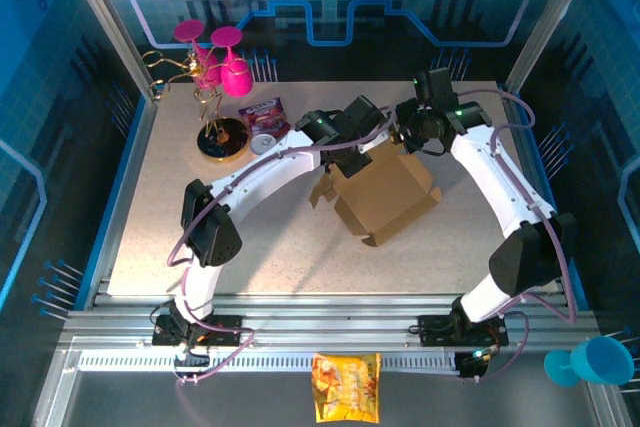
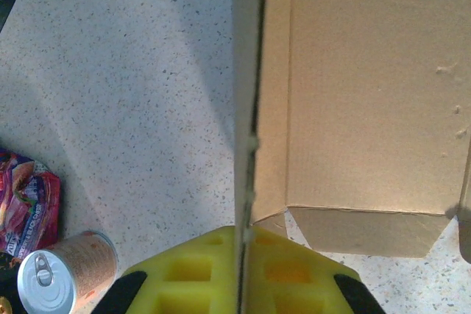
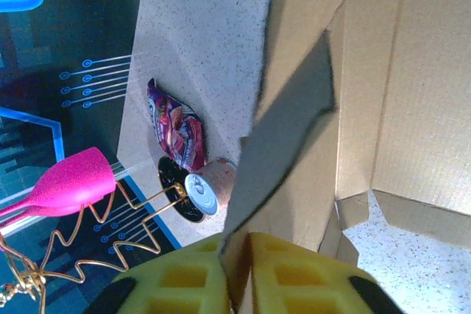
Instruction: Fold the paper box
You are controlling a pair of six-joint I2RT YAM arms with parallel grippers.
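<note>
The paper box (image 1: pixel 388 195) is plain brown cardboard, partly raised, lying mid-table with its flaps standing. My left gripper (image 1: pixel 349 150) is at its far left corner. In the left wrist view the yellow fingers (image 2: pixel 199 270) of the left gripper (image 2: pixel 245 239) are shut on an upright side wall (image 2: pixel 246 71) seen edge-on, with the box floor (image 2: pixel 368 101) to the right. My right gripper (image 1: pixel 399 137) is at the far edge. In the right wrist view the right gripper (image 3: pixel 237 246) is pinched on a raised flap (image 3: pixel 294 130) of the box (image 3: pixel 419 108).
At the back left stand a gold wire stand (image 1: pixel 222 137) with pink glasses (image 1: pixel 232 72), a purple snack bag (image 1: pixel 262 112) and a small can (image 1: pixel 263 143). A yellow snack bag (image 1: pixel 346 385) lies on the front rail. A blue cup (image 1: pixel 590 362) sits at the near right.
</note>
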